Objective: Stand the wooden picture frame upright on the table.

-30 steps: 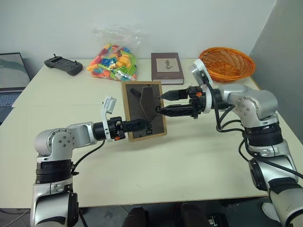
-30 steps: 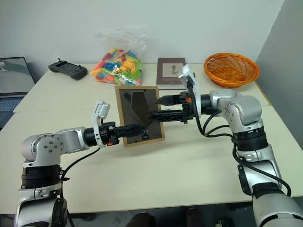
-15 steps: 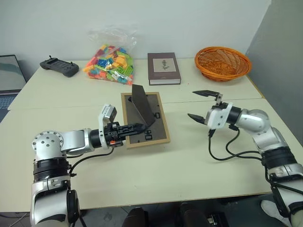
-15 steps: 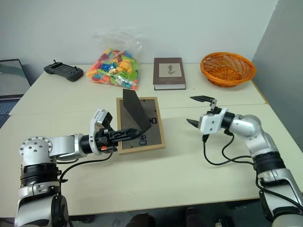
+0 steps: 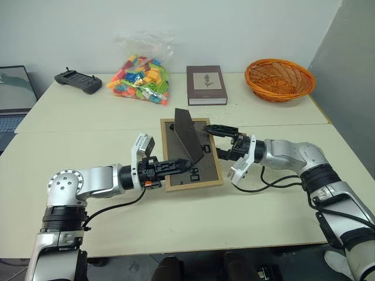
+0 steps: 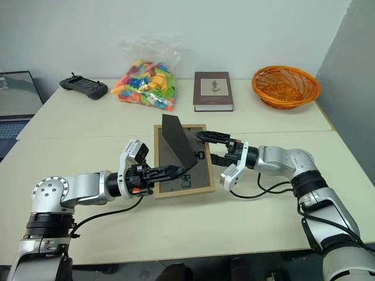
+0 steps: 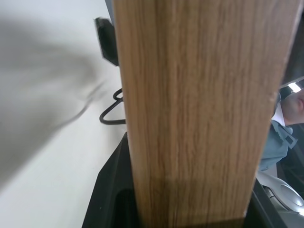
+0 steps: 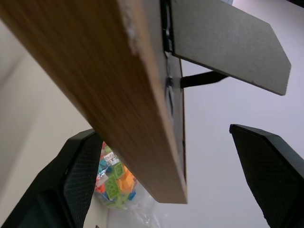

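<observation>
The wooden picture frame (image 5: 208,170) is tilted low over the table (image 5: 263,211), dark back panel up, with its stand (image 5: 187,133) folded out and pointing upward. My left gripper (image 5: 179,165) is shut on the frame's near-left edge; that light-wood edge (image 7: 199,118) sits between its fingers in the left wrist view. My right gripper (image 5: 212,139) is open and straddles the frame's right edge. In the right wrist view the wooden edge (image 8: 95,85) lies between the two spread fingers (image 8: 270,166) with a gap on either side. The portrait side faces down and is hidden.
At the back of the table lie a dark brown book (image 5: 206,85), an orange basket (image 5: 280,79), a bag of coloured bricks (image 5: 142,76) and a black controller (image 5: 78,81). A laptop (image 5: 12,93) sits at the far left. A black cable hangs from the right wrist.
The frame shifted a little to the right and nearer, still at a low tilt with its back up. My right gripper left the stand, swung out to the right, then returned rolled over to the frame's right edge.
</observation>
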`<state>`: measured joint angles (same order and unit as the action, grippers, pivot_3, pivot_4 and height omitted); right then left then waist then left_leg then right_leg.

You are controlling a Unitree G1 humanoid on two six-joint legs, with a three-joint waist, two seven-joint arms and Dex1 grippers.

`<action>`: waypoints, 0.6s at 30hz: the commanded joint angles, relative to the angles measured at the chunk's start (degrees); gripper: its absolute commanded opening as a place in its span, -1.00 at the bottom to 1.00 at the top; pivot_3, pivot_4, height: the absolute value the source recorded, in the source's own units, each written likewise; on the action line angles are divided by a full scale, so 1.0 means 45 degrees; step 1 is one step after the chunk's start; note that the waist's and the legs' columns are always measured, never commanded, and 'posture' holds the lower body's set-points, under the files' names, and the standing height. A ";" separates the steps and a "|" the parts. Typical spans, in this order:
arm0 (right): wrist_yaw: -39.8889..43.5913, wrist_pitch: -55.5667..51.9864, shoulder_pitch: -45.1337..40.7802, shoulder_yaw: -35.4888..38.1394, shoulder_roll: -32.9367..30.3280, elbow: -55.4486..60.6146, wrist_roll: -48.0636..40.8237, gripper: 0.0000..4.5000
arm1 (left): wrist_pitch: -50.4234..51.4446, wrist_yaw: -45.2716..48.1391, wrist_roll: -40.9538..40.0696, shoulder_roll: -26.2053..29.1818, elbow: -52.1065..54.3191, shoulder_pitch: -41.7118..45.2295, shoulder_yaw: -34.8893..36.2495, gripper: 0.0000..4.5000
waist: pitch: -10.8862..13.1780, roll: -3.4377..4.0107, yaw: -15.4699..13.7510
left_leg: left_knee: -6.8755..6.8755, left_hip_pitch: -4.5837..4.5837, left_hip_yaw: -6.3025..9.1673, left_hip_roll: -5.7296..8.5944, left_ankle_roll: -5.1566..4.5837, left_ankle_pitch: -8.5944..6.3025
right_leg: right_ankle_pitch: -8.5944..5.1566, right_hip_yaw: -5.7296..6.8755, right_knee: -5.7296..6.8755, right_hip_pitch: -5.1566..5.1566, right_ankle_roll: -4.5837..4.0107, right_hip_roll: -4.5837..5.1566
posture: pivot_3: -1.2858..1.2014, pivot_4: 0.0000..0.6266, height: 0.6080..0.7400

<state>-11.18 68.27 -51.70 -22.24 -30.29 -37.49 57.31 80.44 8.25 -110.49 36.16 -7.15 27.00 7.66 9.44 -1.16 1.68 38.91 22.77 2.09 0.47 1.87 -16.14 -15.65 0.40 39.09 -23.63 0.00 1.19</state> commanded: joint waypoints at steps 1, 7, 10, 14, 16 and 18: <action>-0.0779 0.0004 -0.0596 -0.0243 -0.0028 -0.0040 0.0022 0.52 | -0.0331 0.0290 -0.0557 -0.0036 0.0574 -0.0039 0.0111 -0.46 | 0.0000 0.0000 0.0008 | -0.0001 -0.0002 0.0000 0.0000 0.0000 0.0000 | 0.0000 0.0000 0.0002 0.0000 0.0000 -0.0001 | 0.03 -0.52 1.00; -0.1741 0.0066 -0.1000 -0.0471 -0.0336 -0.0171 0.0221 -0.19 | -0.0387 0.0393 -0.0557 0.0162 0.0697 -0.0206 -0.0073 -0.46 | 0.0000 0.0000 0.0004 | -0.0001 -0.0002 0.0000 0.0000 0.0000 0.0000 | 0.0000 0.0002 0.0001 0.0006 0.0000 -0.0001 | 0.03 -0.52 1.00; -0.1945 0.0223 -0.1005 -0.0549 -0.0379 0.0040 0.0122 -0.35 | -0.0455 0.0399 -0.0557 0.0123 0.0697 -0.0284 -0.0161 -0.46 | -0.0001 -0.0001 0.0011 | 0.0000 -0.0006 0.0001 -0.0002 -0.0001 0.0000 | 0.0000 0.0002 0.0001 0.0009 0.0000 -0.0004 | 0.03 -0.52 1.00; -0.1940 0.0364 -0.0911 -0.0582 -0.0508 0.0248 -0.0060 -0.38 | -0.0864 -0.0033 -0.0557 0.0106 0.0892 -0.0400 -0.0122 -0.08 | -0.0001 -0.0001 -0.0009 | -0.0001 -0.0005 0.0001 -0.0001 -0.0001 0.0000 | 0.0000 0.0002 0.0001 0.0012 0.0000 -0.0003 | 0.03 -0.52 1.00; -0.1838 0.0516 -0.0874 -0.0537 -0.0687 0.0209 -0.0239 -0.42 | -0.1266 -0.0572 -0.0557 0.0176 0.0706 -0.0292 0.0089 0.09 | -0.0001 -0.0001 -0.0010 | -0.0001 -0.0006 -0.0001 0.0000 -0.0001 0.0000 | 0.0000 -0.0001 -0.0001 0.0015 0.0000 -0.0002 | 0.03 -0.52 1.00; -0.1541 0.0697 -0.0814 -0.0481 -0.0953 0.0007 -0.0646 -0.42 | -0.1587 -0.0846 -0.0557 0.0393 0.0276 0.0091 0.0568 0.28 | -0.0001 -0.0001 -0.0010 | -0.0001 -0.0009 0.0001 -0.0002 -0.0002 -0.0001 | 0.0000 0.0002 0.0000 0.0019 0.0000 -0.0003 | 0.03 -0.52 1.00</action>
<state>-17.60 69.82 -54.94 -26.28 -33.42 -38.56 59.26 75.26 5.74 -112.56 36.30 -5.08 25.62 7.06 9.43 -1.17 1.64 38.90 22.73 2.11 0.46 1.86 -16.14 -15.65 0.42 39.09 -23.55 0.00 1.17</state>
